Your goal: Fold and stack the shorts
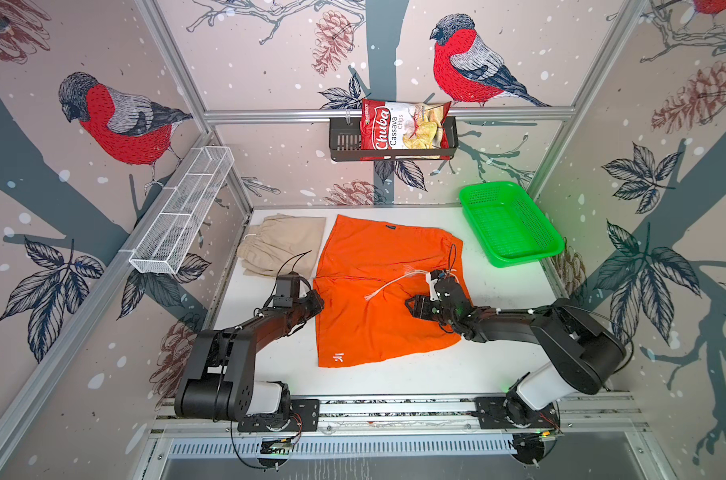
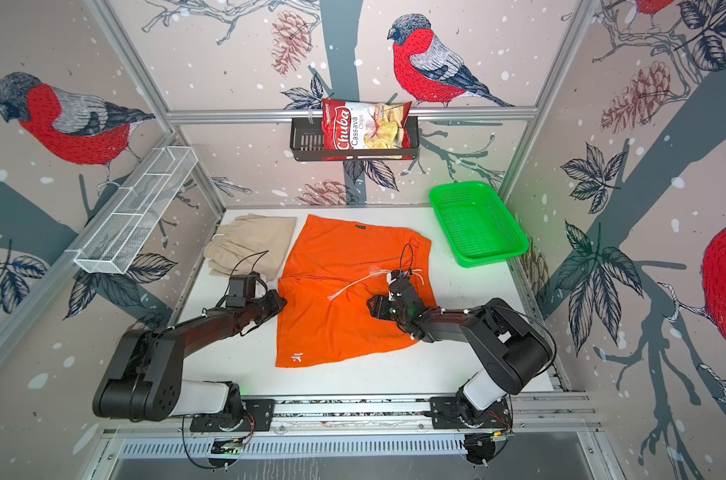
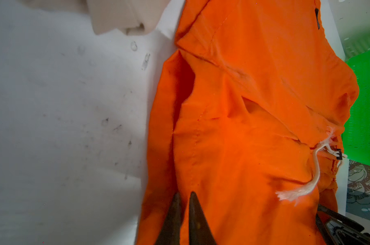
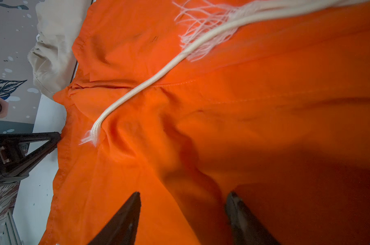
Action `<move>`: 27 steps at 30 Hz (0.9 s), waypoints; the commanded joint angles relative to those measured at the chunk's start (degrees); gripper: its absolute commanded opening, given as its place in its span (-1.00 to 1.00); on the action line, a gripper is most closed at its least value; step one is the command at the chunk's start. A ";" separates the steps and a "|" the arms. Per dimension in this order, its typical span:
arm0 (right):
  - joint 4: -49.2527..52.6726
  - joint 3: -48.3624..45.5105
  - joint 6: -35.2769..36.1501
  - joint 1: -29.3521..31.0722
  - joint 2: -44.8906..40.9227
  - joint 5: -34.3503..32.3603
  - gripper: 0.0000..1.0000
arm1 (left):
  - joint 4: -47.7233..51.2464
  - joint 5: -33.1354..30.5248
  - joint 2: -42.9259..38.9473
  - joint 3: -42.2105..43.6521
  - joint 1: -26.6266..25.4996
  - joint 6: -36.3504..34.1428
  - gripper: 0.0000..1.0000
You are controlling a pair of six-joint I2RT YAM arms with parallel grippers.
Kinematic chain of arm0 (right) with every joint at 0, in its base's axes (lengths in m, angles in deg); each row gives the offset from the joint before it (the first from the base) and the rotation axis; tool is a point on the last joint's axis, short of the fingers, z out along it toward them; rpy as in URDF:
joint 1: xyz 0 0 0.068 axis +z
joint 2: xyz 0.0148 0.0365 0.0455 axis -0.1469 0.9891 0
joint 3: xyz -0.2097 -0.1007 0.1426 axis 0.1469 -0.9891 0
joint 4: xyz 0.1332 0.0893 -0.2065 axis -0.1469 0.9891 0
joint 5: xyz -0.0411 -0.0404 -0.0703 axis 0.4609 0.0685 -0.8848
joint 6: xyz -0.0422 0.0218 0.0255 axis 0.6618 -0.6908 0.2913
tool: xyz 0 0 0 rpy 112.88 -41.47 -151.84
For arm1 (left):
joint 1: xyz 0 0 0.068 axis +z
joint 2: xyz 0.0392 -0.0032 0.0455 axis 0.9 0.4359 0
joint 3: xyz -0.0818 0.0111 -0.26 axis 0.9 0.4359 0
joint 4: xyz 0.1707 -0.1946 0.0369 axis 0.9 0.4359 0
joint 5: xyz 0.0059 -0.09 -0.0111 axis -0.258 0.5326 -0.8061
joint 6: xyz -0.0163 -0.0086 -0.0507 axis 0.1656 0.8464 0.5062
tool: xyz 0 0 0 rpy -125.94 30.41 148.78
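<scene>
The orange shorts (image 1: 353, 328) lie spread flat and unfolded on the table (image 1: 490, 365), with a white drawstring (image 1: 388, 283) trailing across their middle. The tan shorts (image 1: 282, 245) sit roughly folded just beside their leg-hem edge, and the basket (image 1: 519, 261) stands near their waistband end. The left gripper (image 1: 319, 300) is at the orange shorts' hem edge, where the two legs part. Its fingers (image 3: 176, 203) are clenched, apparently on a pinch of hem, though the wrist view shows only the tips and the bite itself is hard to confirm. The right gripper (image 1: 411, 307) hovers low over the orange shorts' waistband half, fingers (image 4: 127, 214) spread and holding nothing. The first fold of the orange pair looks to be starting. Next, the right gripper probably needs its own hold nearer the waistband, so that both arms can lift one leg over the other without dragging the drawstring. Stacking with the tan pair comes later.
</scene>
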 commanded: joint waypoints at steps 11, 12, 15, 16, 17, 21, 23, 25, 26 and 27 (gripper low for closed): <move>4.18 -1.00 -0.89 0.04 0.89 -0.16 0.33 | 2.09 -1.25 -3.13 -2.50 0.10 -2.20 -1.00; 4.24 -1.16 -0.89 0.04 0.94 -0.21 0.33 | 1.92 -1.59 -3.96 -2.78 0.10 -2.13 -1.00; 4.76 -1.43 -1.07 -0.20 1.41 -0.67 0.33 | 1.86 -3.45 -6.98 -3.25 0.12 -2.45 -1.00; 5.00 -1.49 -1.20 -0.30 1.60 -0.87 0.33 | 2.22 -4.23 -7.91 -3.51 0.09 -2.69 -1.00; 5.15 -1.59 -1.33 -0.37 1.90 -1.00 0.33 | 2.44 -4.76 -8.69 -3.62 0.10 -3.02 -1.00; 5.29 -1.71 -1.65 -0.48 2.64 -1.14 0.34 | 2.77 -8.31 -11.37 -3.02 0.10 -3.27 -1.00; 5.27 -1.61 -1.73 -0.48 2.86 -1.09 0.34 | 2.89 -9.23 -12.16 -2.59 0.10 -3.38 -1.00; 5.62 -1.54 -1.75 -0.53 2.88 -1.27 0.34 | 2.84 -9.38 -12.99 -1.88 0.10 -3.50 -1.00; 5.64 -1.52 -1.69 -0.48 2.71 -1.31 0.34 | 2.52 -9.90 -13.37 -1.29 0.10 -2.91 -1.00; 5.68 -1.53 -1.60 -0.48 2.66 -1.32 0.34 | 1.95 -10.64 -13.70 -0.52 0.10 -2.42 -1.00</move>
